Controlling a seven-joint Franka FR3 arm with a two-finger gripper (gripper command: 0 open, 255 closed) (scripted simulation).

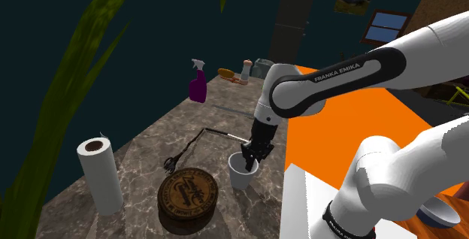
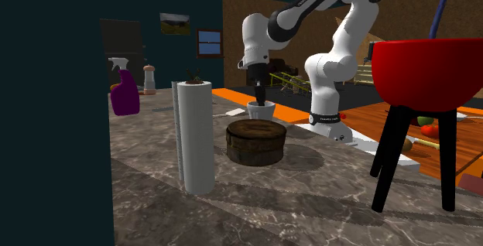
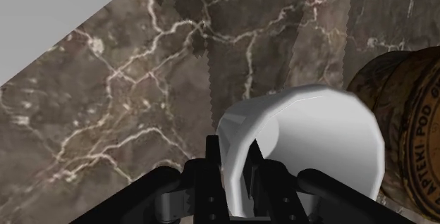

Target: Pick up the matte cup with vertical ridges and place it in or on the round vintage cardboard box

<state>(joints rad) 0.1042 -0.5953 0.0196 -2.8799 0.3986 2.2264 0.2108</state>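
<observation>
Black fingers (image 3: 211, 170) of the gripper (image 3: 235, 160) are clamped on the near wall of the cup (image 3: 317, 141). One finger sits outside the wall and the other, as far as the wrist view lets me judge, just inside the rim. The cup is drawn plain white, mouth up, with no ridges that I can make out.

In the shoulder view the cup (image 1: 240, 174) is at the near end of the brown marble counter (image 1: 150, 134), close to the white stand (image 1: 304, 200), with the gripper (image 1: 250, 159) coming down onto its rim from above. Whether its base rests on the marble or is raised a little I cannot tell.

Just beside the cup, toward the shoulder view's left, lies the round box (image 1: 188, 192), brown, its flat lid printed with dark lettering. The cup is outside it, near it but apart.

Further left a paper towel roll (image 1: 100, 174) stands upright near the counter's edge. Beyond the round box a thin black wire utensil (image 1: 184, 149) lies flat on the marble. At the far end stands a purple spray bottle (image 1: 198, 82) with a white trigger.
</observation>
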